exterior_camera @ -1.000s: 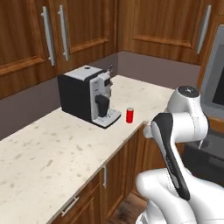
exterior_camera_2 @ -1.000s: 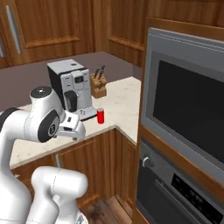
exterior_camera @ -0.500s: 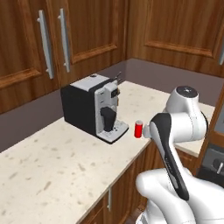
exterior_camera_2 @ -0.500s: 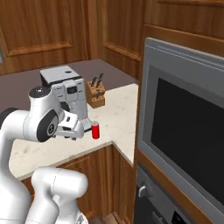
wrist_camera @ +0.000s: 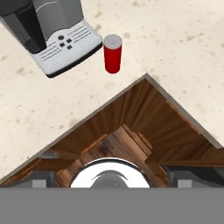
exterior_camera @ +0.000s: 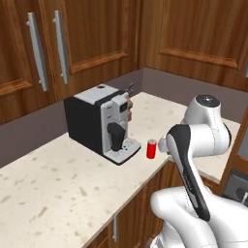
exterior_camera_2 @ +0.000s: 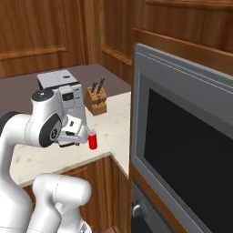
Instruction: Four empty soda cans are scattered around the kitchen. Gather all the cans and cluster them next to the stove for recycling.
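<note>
counter (exterior_camera: pixel 58 184): pale speckled stone running into the corner under the wood cabinets; I sit at its inner corner edge, with my hand out over the cabinet fronts, not yet over the stone.
wall oven (exterior_camera_2: pixel 182 150): dark glass door close on my right side; I judge I should keep my elbow tucked so it does not swing into it as I reach.
coffee machine (exterior_camera: pixel 101 123): black and silver, standing on the counter just beside the can; its drip tray (wrist_camera: pixel 65 46) juts toward the can, so I would come in from the side away from it.
knife block (exterior_camera_2: pixel 96 101): farther back along the counter, well apart from the can, no concern for this reach.
soda can (exterior_camera: pixel 152 148): 1 red can, upright, near the counter's front edge, just beside the drip tray but apart from it.
gripper (exterior_camera_2: pixel 82 134): my jaws stand fully apart, holding nothing, short of the can.
step in hand: closing in on this can, as I judge it.
doing it well: move forward over the stone, centre the can between my fingers, descend straight, grip mid-body so it stays upright.
risk: a light empty can tips easily if 1 finger nudges it first.
</note>
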Controlling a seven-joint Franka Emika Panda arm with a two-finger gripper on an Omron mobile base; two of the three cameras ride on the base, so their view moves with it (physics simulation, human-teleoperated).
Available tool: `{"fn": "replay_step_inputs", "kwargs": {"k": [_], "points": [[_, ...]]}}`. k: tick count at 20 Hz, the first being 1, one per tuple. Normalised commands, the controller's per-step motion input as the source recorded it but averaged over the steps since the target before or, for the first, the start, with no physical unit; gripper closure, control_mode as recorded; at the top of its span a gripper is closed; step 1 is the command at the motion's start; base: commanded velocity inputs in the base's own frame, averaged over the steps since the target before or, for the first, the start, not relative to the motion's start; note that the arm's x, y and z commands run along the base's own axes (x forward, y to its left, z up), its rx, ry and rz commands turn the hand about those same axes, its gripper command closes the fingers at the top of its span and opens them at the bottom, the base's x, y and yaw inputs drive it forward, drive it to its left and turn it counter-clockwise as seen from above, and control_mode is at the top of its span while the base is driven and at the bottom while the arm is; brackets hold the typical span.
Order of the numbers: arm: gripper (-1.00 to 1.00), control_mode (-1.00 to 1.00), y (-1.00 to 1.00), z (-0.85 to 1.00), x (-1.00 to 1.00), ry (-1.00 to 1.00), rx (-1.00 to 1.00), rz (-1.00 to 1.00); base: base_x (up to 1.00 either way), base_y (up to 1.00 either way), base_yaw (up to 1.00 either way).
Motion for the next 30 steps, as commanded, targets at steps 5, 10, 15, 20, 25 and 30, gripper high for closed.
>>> {"fn": "replay_step_inputs", "kwargs": {"k": [5,10,15,20,25,30], "points": [[-1.0,1.0,0.0,0.0,0.0,0.0,0.0,0.0,0.18,-0.2,0.24],[-1.0,1.0,0.0,0.0,0.0,0.0,0.0,0.0,0.14,-0.37,0.27],[-1.0,1.0,0.0,0.0,0.0,0.0,0.0,0.0,0.16,-0.4,0.26],[-1.0,1.0,0.0,0.0,0.0,0.0,0.0,0.0,0.17,-0.21,0.21],[-1.0,1.0,0.0,0.0,0.0,0.0,0.0,0.0,0.26,-0.03,0.13],[-1.0,1.0,0.0,0.0,0.0,0.0,0.0,0.0,0.33,-0.04,0.05]]}}
